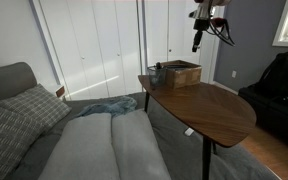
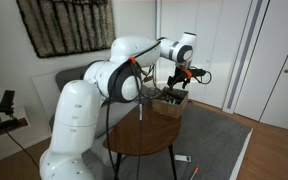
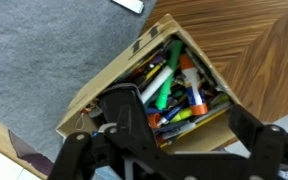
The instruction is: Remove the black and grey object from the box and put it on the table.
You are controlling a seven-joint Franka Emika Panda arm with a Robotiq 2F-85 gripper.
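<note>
The tan box is packed with coloured markers and pens; I cannot single out the black and grey object among them. The box stands at the far end of the dark-brown table, seen in both exterior views. My gripper is open and empty, its two black fingers spread wide over the box. In both exterior views the gripper hangs well above the box, pointing down.
A dark cup-like item stands beside the box. A grey sofa with cushions lies along the table's side. A black seat is past the table. Grey carpet lies below, with a white object.
</note>
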